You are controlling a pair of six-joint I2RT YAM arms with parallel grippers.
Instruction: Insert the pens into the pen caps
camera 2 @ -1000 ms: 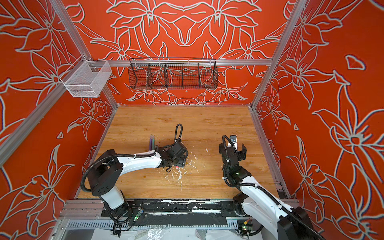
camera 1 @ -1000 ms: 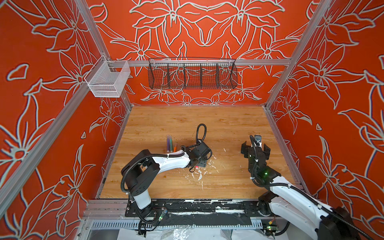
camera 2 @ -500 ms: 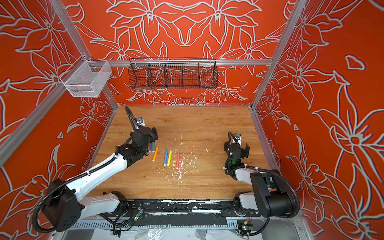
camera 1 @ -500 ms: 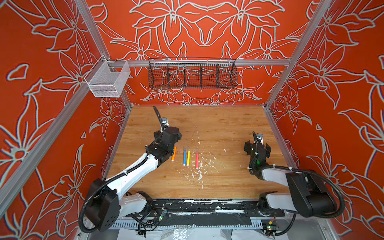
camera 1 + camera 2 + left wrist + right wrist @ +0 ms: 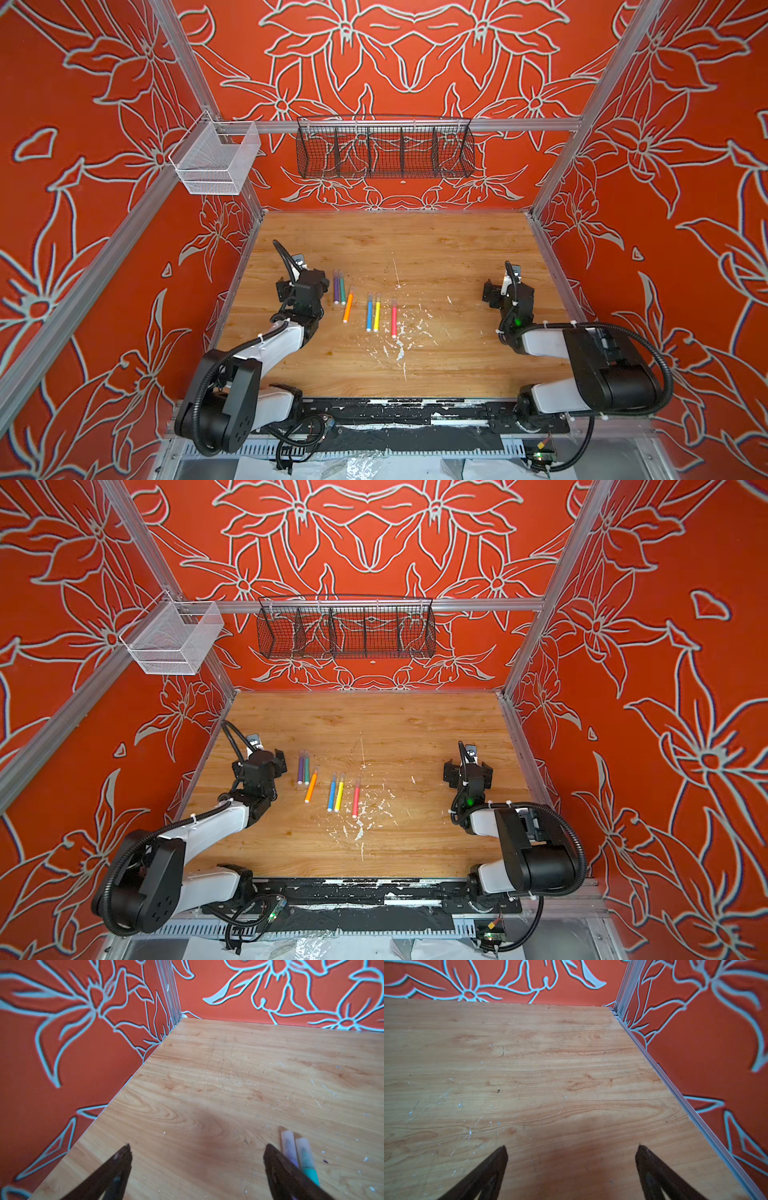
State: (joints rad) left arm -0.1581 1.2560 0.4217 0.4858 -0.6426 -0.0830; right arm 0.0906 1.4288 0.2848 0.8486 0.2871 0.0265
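Six pens lie in a row on the wooden table in both top views: purple (image 5: 336,286), green (image 5: 342,287), orange (image 5: 348,308), blue (image 5: 369,313), yellow (image 5: 377,312) and pink-red (image 5: 394,319). Each pen's far end looks pale, like a clear cap. The left wrist view shows clear pen caps (image 5: 288,1144) seated on the purple and green pens (image 5: 309,1169). My left gripper (image 5: 303,283) (image 5: 197,1151) is open and empty, just left of the purple pen. At the right side, my right gripper (image 5: 507,291) (image 5: 572,1148) hangs open over bare wood.
White paint flecks (image 5: 399,345) are scattered on the table near the pink-red pen. A black wire basket (image 5: 384,147) hangs on the back wall and a white mesh bin (image 5: 216,160) on the left rail. Orange walls close in three sides.
My left gripper has pulled back from the middle of the table to the left of the pens and opened wider. The right arm has folded down lower on the right, still open.
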